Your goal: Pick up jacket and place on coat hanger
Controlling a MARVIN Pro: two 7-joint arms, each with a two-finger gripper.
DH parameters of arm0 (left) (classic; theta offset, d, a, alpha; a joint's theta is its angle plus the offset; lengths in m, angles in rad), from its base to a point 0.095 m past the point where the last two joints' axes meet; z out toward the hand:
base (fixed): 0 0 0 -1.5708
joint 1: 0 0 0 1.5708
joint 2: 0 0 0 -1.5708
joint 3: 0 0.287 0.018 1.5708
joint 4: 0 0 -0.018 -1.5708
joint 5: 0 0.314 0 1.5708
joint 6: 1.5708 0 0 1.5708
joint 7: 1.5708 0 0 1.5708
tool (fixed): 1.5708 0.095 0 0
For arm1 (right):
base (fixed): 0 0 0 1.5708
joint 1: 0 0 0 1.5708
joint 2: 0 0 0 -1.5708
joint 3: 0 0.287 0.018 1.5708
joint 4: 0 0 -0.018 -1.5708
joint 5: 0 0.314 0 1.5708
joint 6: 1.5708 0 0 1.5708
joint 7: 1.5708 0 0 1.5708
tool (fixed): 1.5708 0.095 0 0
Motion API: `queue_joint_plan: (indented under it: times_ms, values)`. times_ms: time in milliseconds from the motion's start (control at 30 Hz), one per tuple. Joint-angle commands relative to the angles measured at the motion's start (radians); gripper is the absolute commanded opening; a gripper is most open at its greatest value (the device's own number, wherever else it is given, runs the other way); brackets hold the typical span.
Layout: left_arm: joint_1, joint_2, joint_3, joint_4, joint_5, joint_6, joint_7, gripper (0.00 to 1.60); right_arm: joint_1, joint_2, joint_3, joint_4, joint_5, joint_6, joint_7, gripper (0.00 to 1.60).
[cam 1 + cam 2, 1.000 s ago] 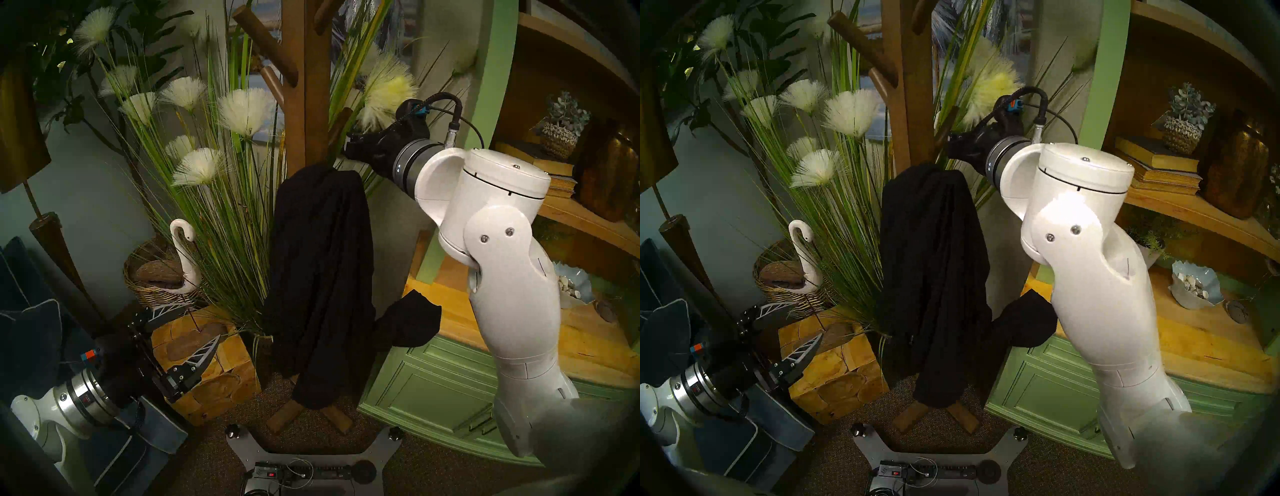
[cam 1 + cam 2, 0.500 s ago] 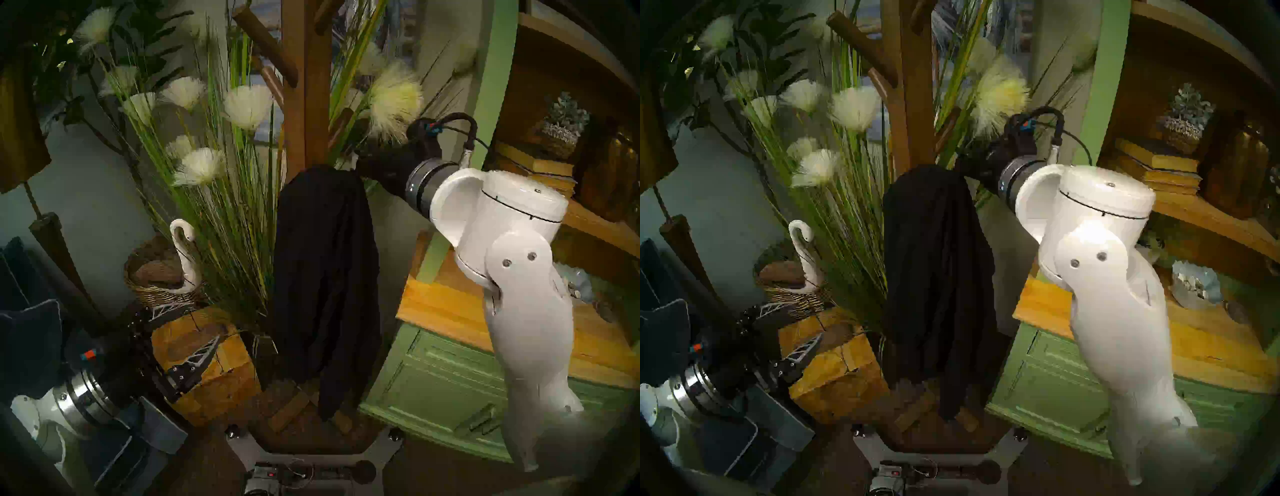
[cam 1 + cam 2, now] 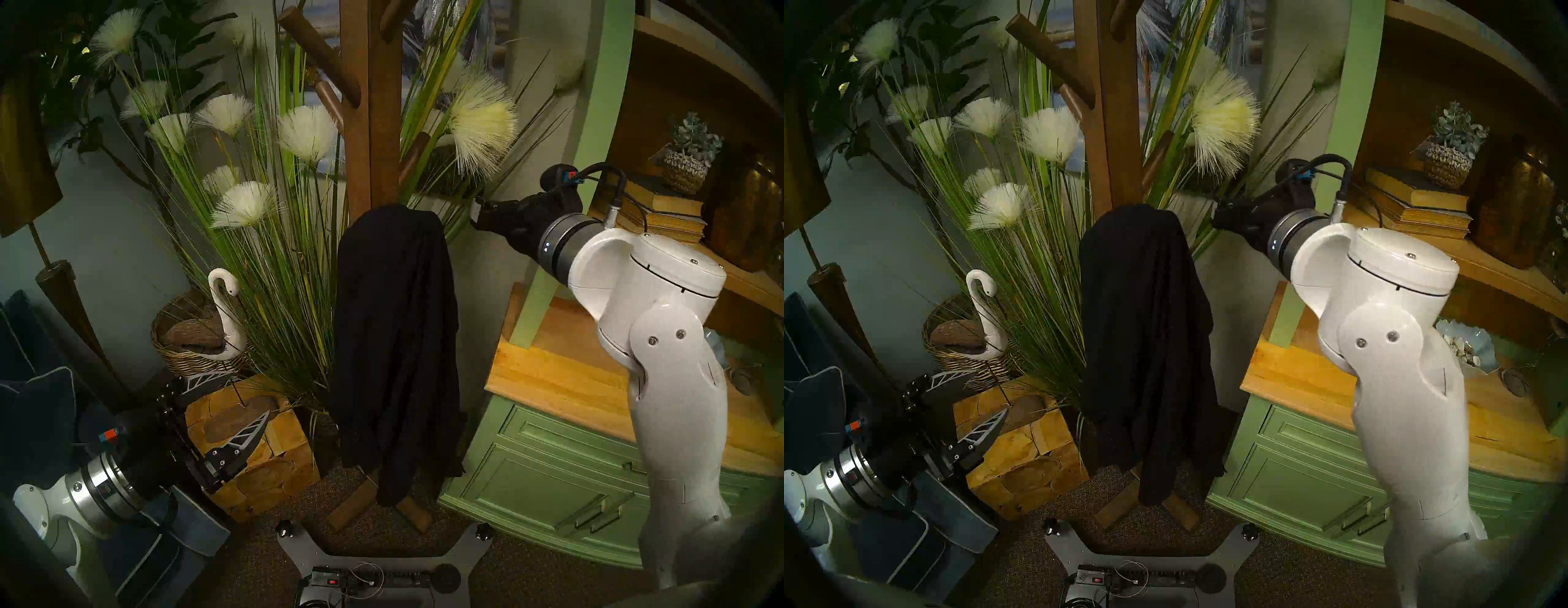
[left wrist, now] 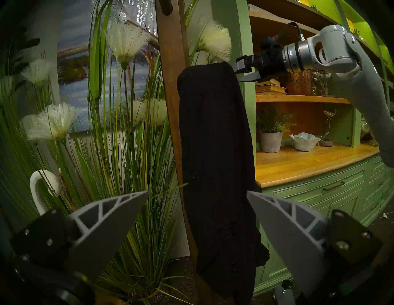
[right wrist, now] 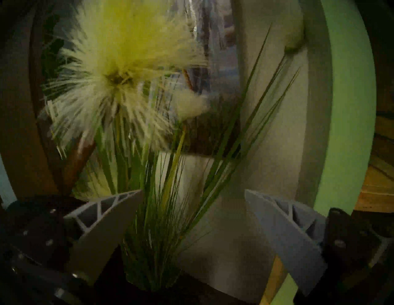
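The left pincer point(image 3: 237, 403) hangs low with its fingers apart and empty, beside a wooden block point(image 3: 254, 450) and a basket holding a white swan point(image 3: 225, 314). Tall grass with white plumes point(image 3: 271, 204) crowds behind the coat stand point(image 3: 369, 106). The black jacket point(image 3: 394, 339) drapes from one of its pegs. The right pincer point(image 4: 245, 71), fingers apart and empty, sits just beside the jacket's top, before the green cabinet point(image 3: 551, 467).

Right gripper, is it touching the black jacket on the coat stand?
Apart. The left wrist view shows the open right gripper just beside the jacket, nothing between its fingers.
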Motion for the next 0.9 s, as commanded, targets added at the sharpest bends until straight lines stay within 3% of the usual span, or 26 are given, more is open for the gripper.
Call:
queue_joint_plan:
  times_ms: [0,300,867]
  values:
    - [-0.007,0.002,0.001,-0.014,-0.005,-0.002,-0.001,1.60,-0.087,0.039,0.048,-0.024,-0.005,0.001,0.001,1.60]
    - [-0.009,0.000,0.001,-0.008,0.003,-0.002,-0.004,1.60,-0.220,0.078,0.064,-0.024,-0.011,0.019,-0.017,1.60]
    - [-0.016,-0.003,0.000,-0.003,0.016,-0.002,-0.010,1.60,-0.446,0.124,0.170,-0.024,-0.010,0.021,-0.022,1.60]
